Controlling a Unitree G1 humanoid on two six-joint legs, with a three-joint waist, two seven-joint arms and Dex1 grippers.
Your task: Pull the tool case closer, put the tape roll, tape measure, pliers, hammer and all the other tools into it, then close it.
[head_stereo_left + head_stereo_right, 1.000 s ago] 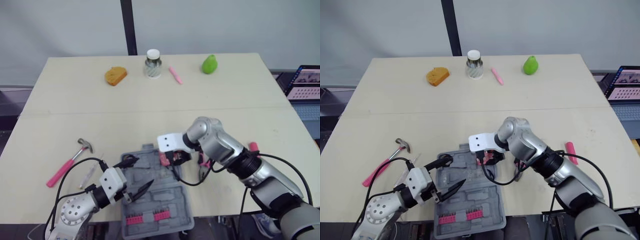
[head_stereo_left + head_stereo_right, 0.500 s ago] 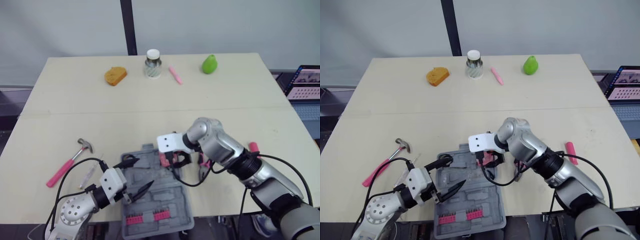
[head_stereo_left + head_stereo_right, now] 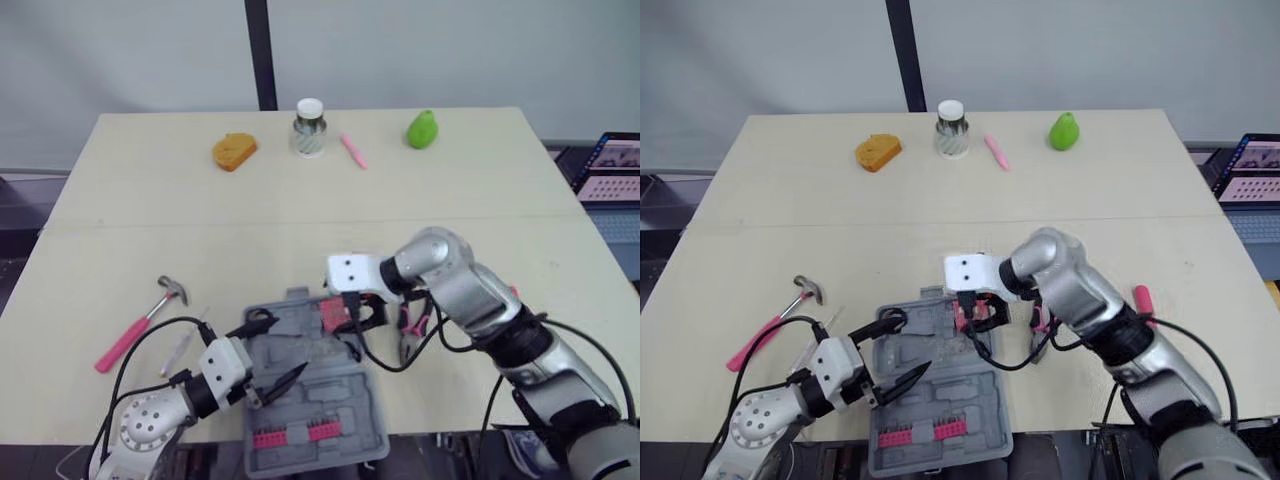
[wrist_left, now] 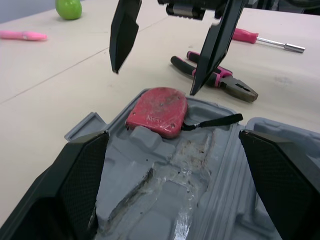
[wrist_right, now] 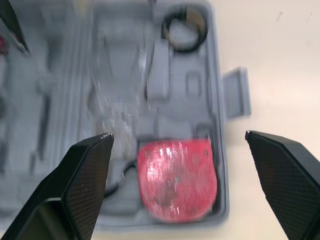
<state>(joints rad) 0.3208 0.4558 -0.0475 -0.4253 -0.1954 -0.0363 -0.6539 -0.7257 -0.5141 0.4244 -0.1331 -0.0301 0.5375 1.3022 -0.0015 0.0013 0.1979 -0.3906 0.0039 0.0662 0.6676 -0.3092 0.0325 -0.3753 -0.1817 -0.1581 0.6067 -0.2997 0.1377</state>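
Note:
The grey tool case (image 3: pixel 318 395) lies open at the table's near edge. A red tape measure (image 3: pixel 335 312) (image 5: pixel 177 177) rests in its far right corner, strap trailing. My right gripper (image 4: pixel 154 81) (image 5: pixel 177 134) hangs open just above the tape measure, holding nothing. Over the case's left part my left gripper (image 3: pixel 290 342) is open and empty. A black ring (image 5: pixel 185 27) lies in a recess of the case. Pink-handled pliers (image 3: pixel 408 330) (image 4: pixel 215 77) lie right of the case. The pink-handled hammer (image 3: pixel 140 322) is on the table to the left.
A pink screwdriver (image 3: pixel 508 292) (image 4: pixel 255 37) lies right of the pliers and a thin clear tool (image 3: pixel 180 345) beside the hammer. Along the far edge stand an orange sponge (image 3: pixel 233 151), a jar (image 3: pixel 309 128), a pink pen (image 3: pixel 351 151) and a green pear (image 3: pixel 421 129).
My right gripper has lifted and shifted a little to the right, so more of the tape measure shows in the case. The left gripper has stayed put.

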